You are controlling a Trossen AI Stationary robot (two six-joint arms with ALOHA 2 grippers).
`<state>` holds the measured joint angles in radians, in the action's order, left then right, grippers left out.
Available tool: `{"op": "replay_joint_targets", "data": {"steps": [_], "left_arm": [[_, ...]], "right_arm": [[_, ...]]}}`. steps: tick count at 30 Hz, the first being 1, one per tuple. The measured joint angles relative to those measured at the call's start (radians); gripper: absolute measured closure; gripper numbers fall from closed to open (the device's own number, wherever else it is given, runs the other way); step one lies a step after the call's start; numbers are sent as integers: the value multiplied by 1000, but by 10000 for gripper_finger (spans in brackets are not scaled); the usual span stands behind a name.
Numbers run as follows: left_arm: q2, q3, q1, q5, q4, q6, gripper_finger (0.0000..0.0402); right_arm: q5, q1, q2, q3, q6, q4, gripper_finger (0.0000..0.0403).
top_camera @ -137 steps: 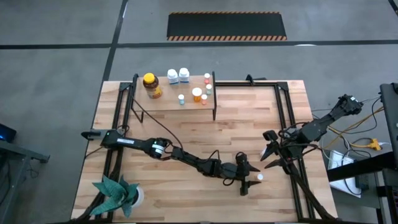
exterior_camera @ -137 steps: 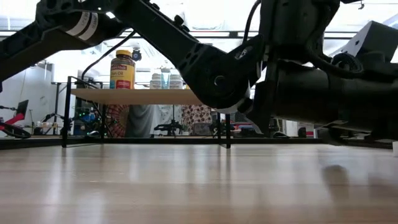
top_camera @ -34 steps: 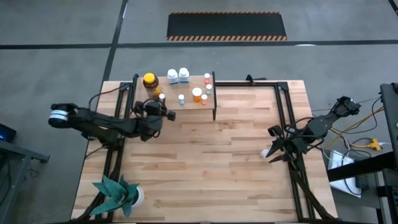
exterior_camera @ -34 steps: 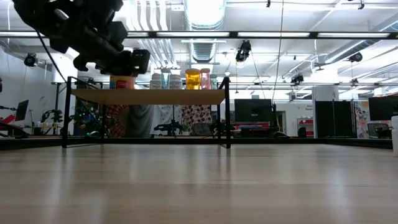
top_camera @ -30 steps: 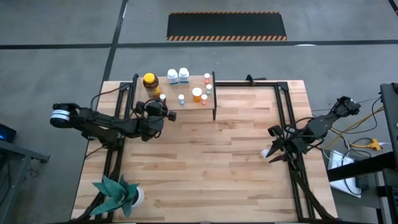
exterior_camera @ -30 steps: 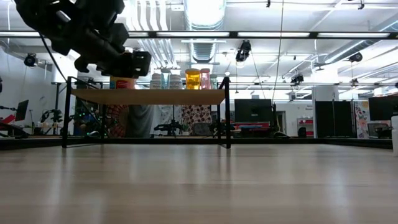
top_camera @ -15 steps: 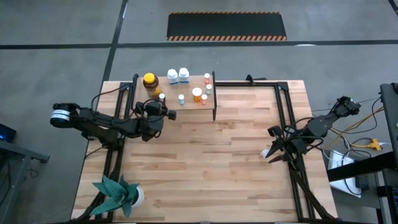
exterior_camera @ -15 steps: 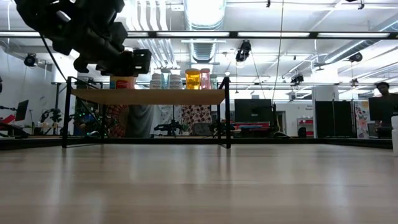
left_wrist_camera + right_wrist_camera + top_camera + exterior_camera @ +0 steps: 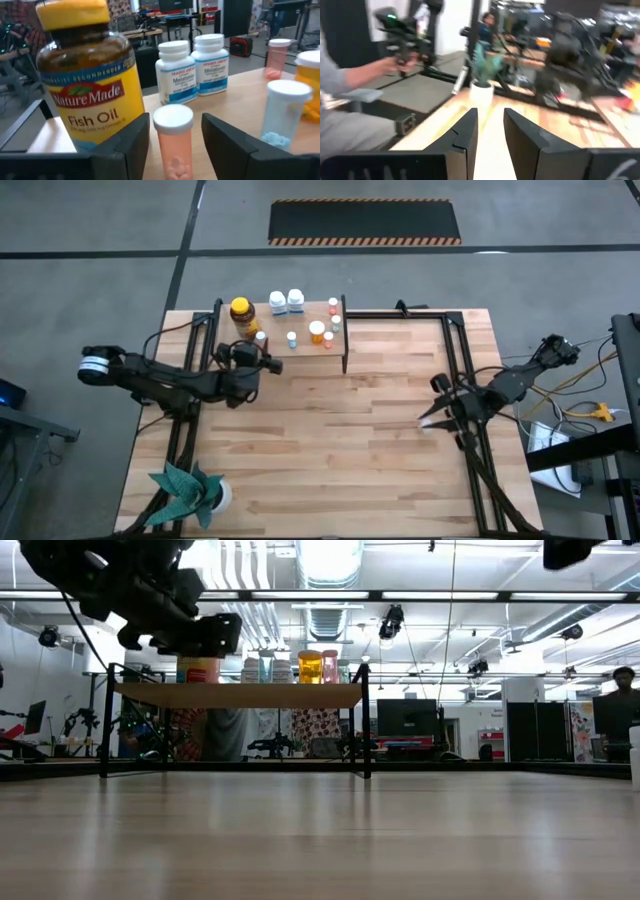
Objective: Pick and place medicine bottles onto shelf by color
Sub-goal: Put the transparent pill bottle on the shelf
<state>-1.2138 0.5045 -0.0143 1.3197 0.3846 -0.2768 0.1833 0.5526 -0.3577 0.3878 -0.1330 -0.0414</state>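
The shelf (image 9: 300, 352) stands at the table's far left and carries the amber jar with a yellow lid (image 9: 87, 90), two white bottles (image 9: 175, 70), a pale-blue bottle (image 9: 285, 115) and pink and orange ones (image 9: 317, 332). My left gripper (image 9: 175, 120) is open at the shelf's left end (image 9: 258, 352). Its fingers stand on either side of a pink-orange bottle with a white cap (image 9: 172, 140), with a gap on each side. My right gripper (image 9: 432, 402) is nearly closed and empty over the table's right side. A small white bottle (image 9: 424, 424) stands on the table just by it.
A white pot with a green plant (image 9: 195, 495) stands at the near left corner. Black frame rails (image 9: 460, 360) run along the table's left, right and far sides. In the right wrist view a person's hand (image 9: 395, 62) holds a controller beyond the table.
My right arm has turned, and a dark part of it now shows at the top right of the low view. My left gripper has moved up from the table's middle to the shelf's left end around the pink-orange bottle.
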Motion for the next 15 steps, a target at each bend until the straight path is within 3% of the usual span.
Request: {"op": "replay_joint_targets", "data": {"steps": [5, 8, 15], "left_arm": [[58, 5, -43, 0, -1, 111, 237], [98, 9, -69, 0, 0, 176, 237], [194, 22, -134, -2, 1, 274, 237]], "right_arm": [[135, 0, -43, 45, 197, -74, 319], [214, 0, -87, 127, 372, -223, 319], [236, 0, -275, 359, 776, -634, 319]]}}
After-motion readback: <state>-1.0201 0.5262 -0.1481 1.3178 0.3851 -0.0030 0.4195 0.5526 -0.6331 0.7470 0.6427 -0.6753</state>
